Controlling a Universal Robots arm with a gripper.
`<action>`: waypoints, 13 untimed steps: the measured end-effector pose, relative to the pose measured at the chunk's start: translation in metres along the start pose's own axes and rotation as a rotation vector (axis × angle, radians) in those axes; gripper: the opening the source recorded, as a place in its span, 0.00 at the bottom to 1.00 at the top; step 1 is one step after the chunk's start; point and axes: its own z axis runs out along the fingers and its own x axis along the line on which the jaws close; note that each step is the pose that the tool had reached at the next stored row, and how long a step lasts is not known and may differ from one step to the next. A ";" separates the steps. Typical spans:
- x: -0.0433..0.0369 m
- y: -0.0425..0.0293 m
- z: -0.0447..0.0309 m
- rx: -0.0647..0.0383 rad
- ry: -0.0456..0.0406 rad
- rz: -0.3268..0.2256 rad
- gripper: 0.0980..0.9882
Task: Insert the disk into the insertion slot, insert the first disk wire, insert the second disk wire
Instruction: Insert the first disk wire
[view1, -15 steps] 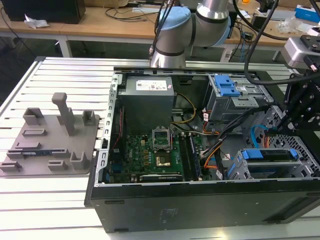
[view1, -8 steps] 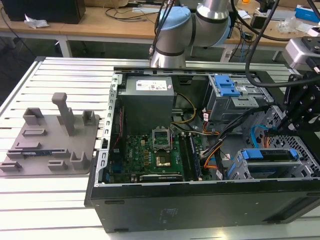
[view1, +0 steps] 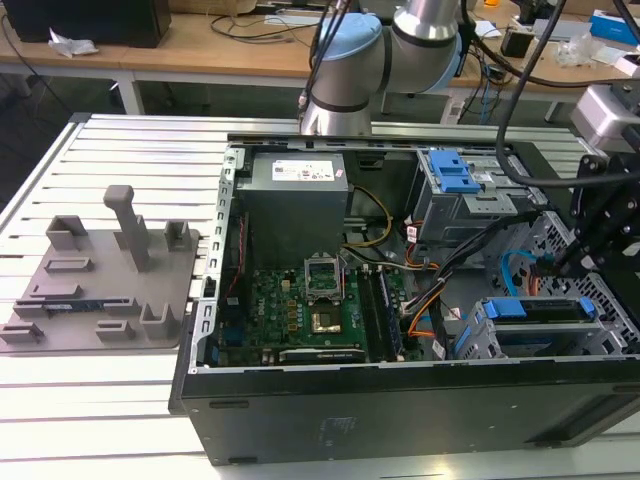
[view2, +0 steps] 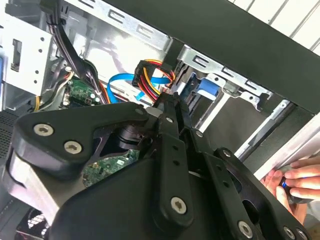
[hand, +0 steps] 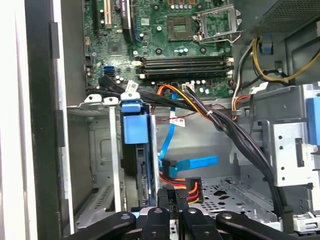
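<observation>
Toward the computer case's (view1: 400, 405) near corner on the exterior view's right, the insertion slot (view1: 478, 335) already carries the disk (hand: 135, 129), which stands on edge with its long axis along the case's near wall; the gripper (hand: 173, 193) hangs just beside it, on the side away from that wall; its jaws look clenched on the red-and-orange disk wire (hand: 189, 186), plug not yet seated; a blue cable (hand: 192, 164) lies loose close by.
</observation>
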 end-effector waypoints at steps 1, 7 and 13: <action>0.0014 -0.0001 0.0002 0.000 0.0003 -0.004 0.08; 0.0067 -0.0004 0.0027 -0.001 0.0015 -0.025 0.08; 0.0069 -0.0005 0.0037 0.001 0.0019 0.017 0.08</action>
